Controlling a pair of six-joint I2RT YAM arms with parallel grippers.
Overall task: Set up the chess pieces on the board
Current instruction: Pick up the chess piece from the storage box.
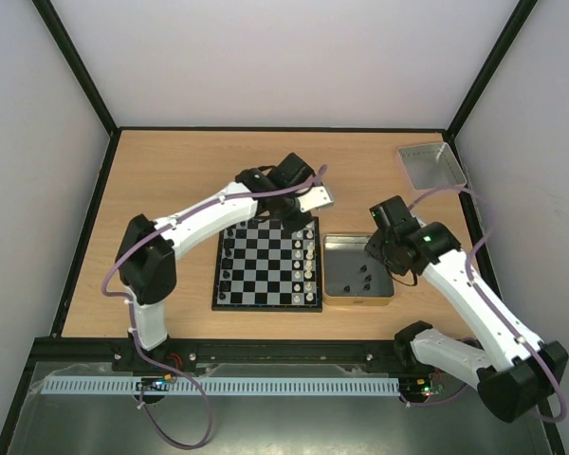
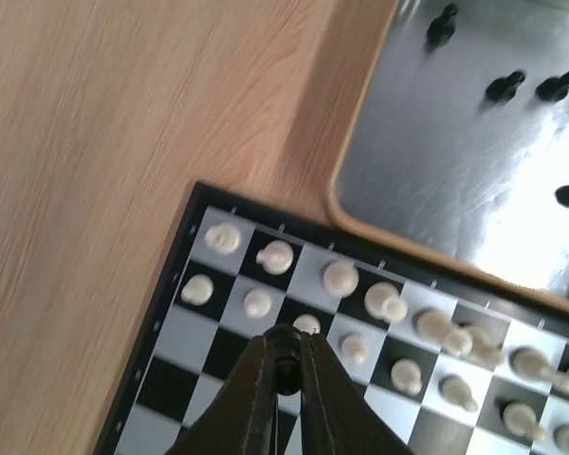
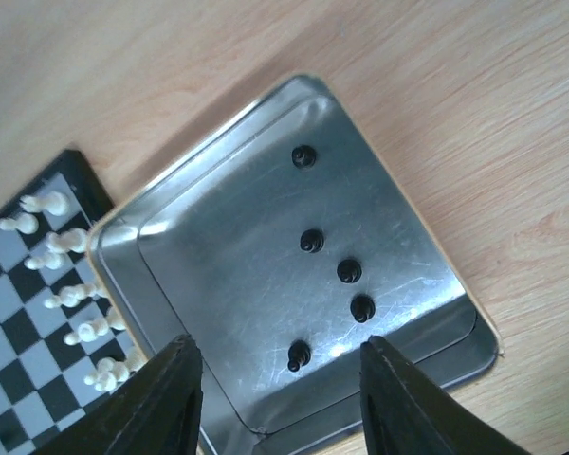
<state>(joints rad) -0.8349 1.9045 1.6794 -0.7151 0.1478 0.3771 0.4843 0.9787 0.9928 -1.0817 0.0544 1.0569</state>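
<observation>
The board [image 1: 266, 275] lies mid-table. White chess pieces [image 1: 309, 265] fill its two right columns and a few black ones [image 1: 226, 267] stand along its left side. My left gripper [image 1: 299, 220] hangs over the board's far right corner, shut on a black piece [image 2: 286, 365], just above the white pieces [image 2: 341, 277] in the left wrist view. My right gripper [image 3: 278, 346] is open above the gold-rimmed tin [image 3: 228, 284], where several black pieces [image 3: 310, 242] lie. One of them [image 3: 299, 355] sits between the fingers, below them.
The tin [image 1: 358, 301] sits right against the board's right edge. A clear grey tray [image 1: 431, 163] stands at the far right corner. Walls close the table on three sides.
</observation>
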